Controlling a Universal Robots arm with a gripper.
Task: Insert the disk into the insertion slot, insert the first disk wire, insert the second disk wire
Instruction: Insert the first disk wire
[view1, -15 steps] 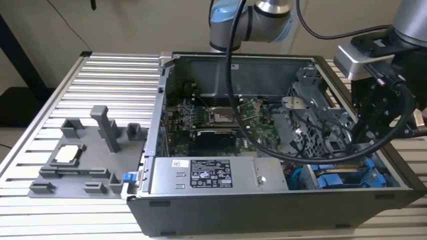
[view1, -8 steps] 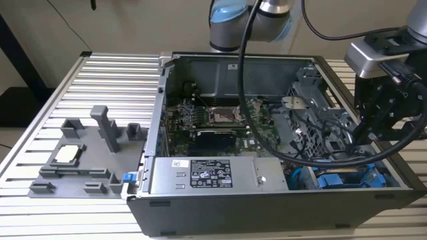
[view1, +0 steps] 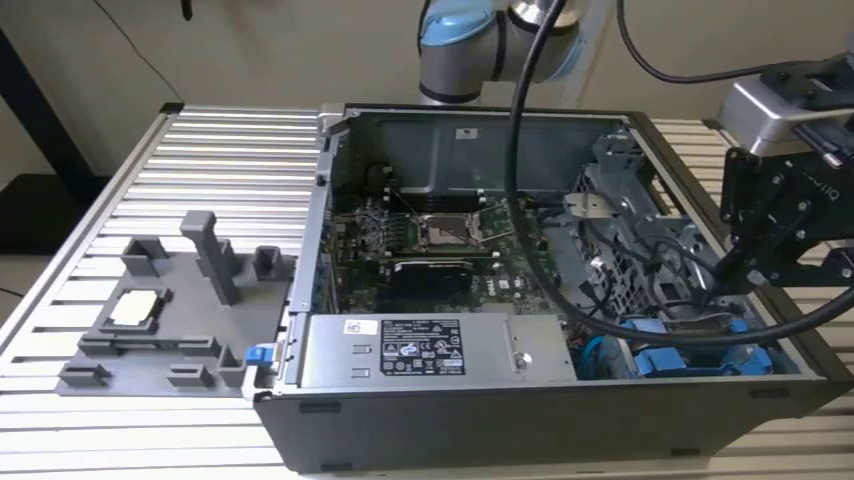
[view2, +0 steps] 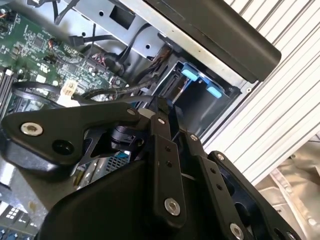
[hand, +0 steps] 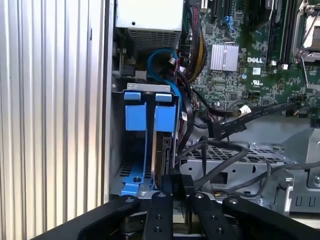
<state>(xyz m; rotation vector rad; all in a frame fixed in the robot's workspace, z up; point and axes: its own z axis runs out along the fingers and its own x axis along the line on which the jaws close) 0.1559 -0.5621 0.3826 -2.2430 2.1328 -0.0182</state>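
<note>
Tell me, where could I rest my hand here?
Bare slatted table lies behind the grey fixture tray, on the exterior view's left of the computer case. Crowded: the case's corner with blue drive caddies and black cables.
</note>
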